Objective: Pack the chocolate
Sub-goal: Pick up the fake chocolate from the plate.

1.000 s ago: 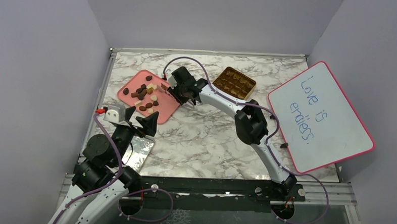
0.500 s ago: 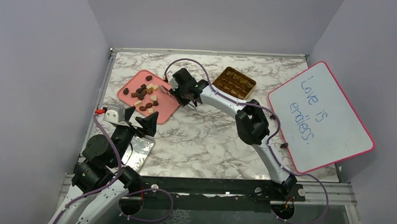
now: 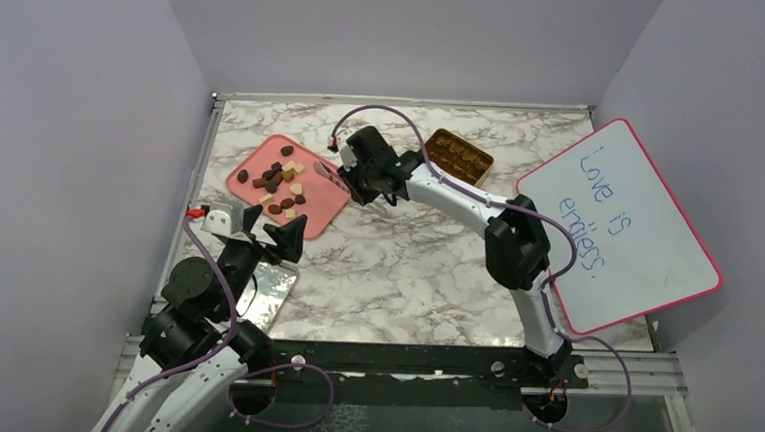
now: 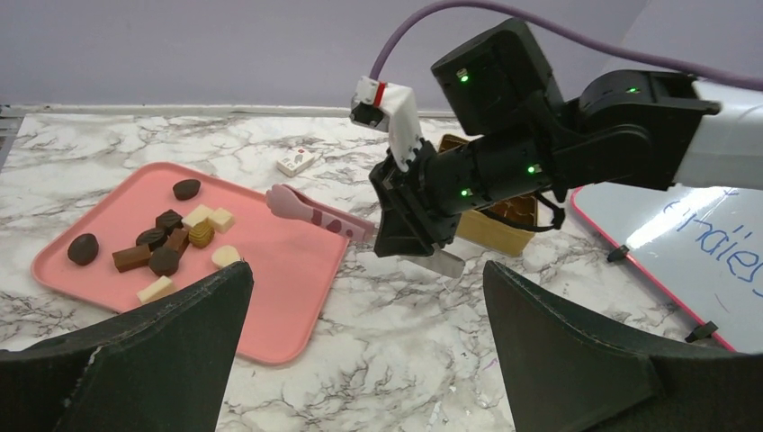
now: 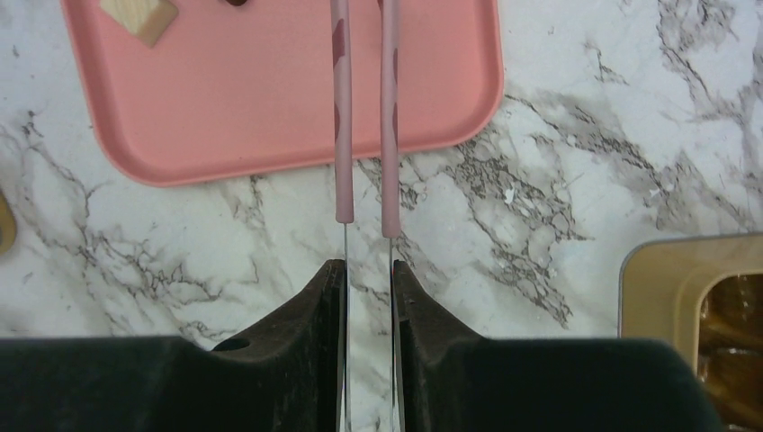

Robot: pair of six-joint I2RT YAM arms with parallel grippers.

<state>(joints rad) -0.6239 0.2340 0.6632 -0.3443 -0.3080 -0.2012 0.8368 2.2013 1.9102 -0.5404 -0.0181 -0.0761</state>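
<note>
Our right gripper [image 5: 369, 270] grips the pink tweezers [image 5: 340, 108], tips over the tray [image 4: 279, 270] where the chocolate [image 4: 168, 222] lies; our left gripper [image 4: 364, 306] gapes empty. We should squeeze gently, keeping both tips level around one piece.

From the right wrist we could not see the tips of the tweezers [image 5: 341, 135], which ran past the top edge along with most of the tray [image 5: 252, 90] and part of one tan chocolate [image 5: 139, 16], and the right edge cut the box [image 5: 661, 279]. From the left wrist the right gripper [image 4: 391, 229] hid much of the box and the tweezers' gripped end, the whiteboard [image 4: 670, 220] ran off the right, and a white card [image 4: 295, 162] was too small for us to read. From above we could not see that gripper's fingers under its wrist.
</note>
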